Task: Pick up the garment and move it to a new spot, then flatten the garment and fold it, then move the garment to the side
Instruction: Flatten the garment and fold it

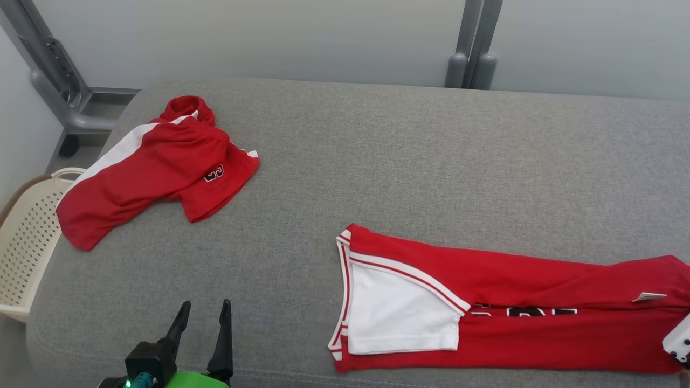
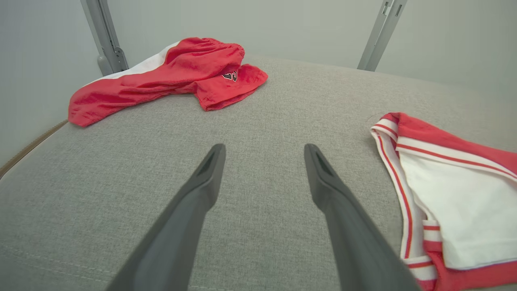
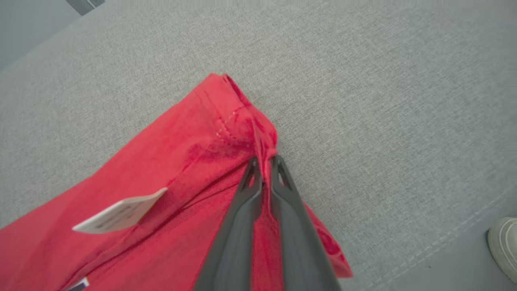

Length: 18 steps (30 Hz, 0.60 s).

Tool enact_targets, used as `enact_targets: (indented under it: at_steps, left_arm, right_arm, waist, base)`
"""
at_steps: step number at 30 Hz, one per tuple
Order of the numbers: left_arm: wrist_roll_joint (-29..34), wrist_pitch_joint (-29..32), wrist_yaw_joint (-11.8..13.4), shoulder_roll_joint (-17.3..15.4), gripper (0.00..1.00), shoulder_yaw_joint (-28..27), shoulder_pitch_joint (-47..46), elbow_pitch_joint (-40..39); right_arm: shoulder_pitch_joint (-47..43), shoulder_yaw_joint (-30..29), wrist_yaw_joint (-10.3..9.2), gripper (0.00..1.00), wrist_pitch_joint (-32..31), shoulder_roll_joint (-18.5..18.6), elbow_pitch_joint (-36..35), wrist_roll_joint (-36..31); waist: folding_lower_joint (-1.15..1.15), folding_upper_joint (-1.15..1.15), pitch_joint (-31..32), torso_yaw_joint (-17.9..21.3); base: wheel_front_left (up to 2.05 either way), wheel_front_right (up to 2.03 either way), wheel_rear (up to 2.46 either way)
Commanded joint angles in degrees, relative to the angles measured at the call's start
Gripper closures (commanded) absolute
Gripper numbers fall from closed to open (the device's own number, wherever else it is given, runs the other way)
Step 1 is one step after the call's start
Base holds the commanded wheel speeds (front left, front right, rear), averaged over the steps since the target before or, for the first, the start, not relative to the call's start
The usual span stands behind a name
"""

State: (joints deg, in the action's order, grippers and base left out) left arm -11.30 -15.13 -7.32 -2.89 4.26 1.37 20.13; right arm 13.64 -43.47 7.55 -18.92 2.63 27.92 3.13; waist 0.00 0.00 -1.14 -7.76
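A red and white garment (image 1: 501,307) lies stretched along the front right of the grey cushion (image 1: 377,161), its white panel toward the middle. In the right wrist view my right gripper (image 3: 264,161) is shut on the red hem of the garment (image 3: 194,169), pinching a ridge of cloth near its corner; a white label (image 3: 121,216) lies on the fabric beside it. My left gripper (image 1: 203,311) stands open over bare cushion at the front left, its fingers (image 2: 210,173) apart with nothing between them, left of the garment's striped edge (image 2: 408,194).
A second red and white garment (image 1: 156,167) lies crumpled at the cushion's back left. A cream perforated basket (image 1: 27,237) stands beside the cushion's left edge. Grey metal posts (image 1: 474,48) rise behind. A shoe (image 3: 503,246) shows on the floor past the front edge.
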Motion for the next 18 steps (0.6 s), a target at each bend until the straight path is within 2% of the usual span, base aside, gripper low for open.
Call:
enact_targets:
  at_steps: [1,7,12,18]
  left_arm:
    - [0.22,-0.05,-0.19,-0.04,0.0,-0.14,-0.38,-0.16]
    - [0.02,-0.05,-0.2,-0.04,0.0,-0.16,-0.71,0.16]
    - [-0.05,-0.05,-0.17,-0.04,0.0,0.16,-1.14,0.7]
    - [-0.05,-0.05,-0.17,-0.05,0.0,0.22,-0.76,0.94]
  right_arm:
    - [0.47,-0.9,-0.12,1.0,-0.22,0.48,-1.39,-0.61]
    - [-0.45,-0.22,-0.11,1.0,-1.88,0.42,-4.9,-1.65]
    - [-2.18,6.33,-0.1,1.0,-4.48,0.34,-6.96,0.99]
    - [-5.0,18.24,-0.1,1.0,-6.85,0.34,-9.12,6.69]
  waist:
    - [0.0,0.0,-0.07,0.18]
    - [0.0,0.0,0.15,0.65]
    - [0.0,0.0,0.7,0.78]
    - [0.0,0.0,1.88,0.62]
  base:
    - [0.0,0.0,0.0]
    - [0.0,0.0,0.0]
    - [0.0,0.0,0.0]
    - [0.0,0.0,0.0]
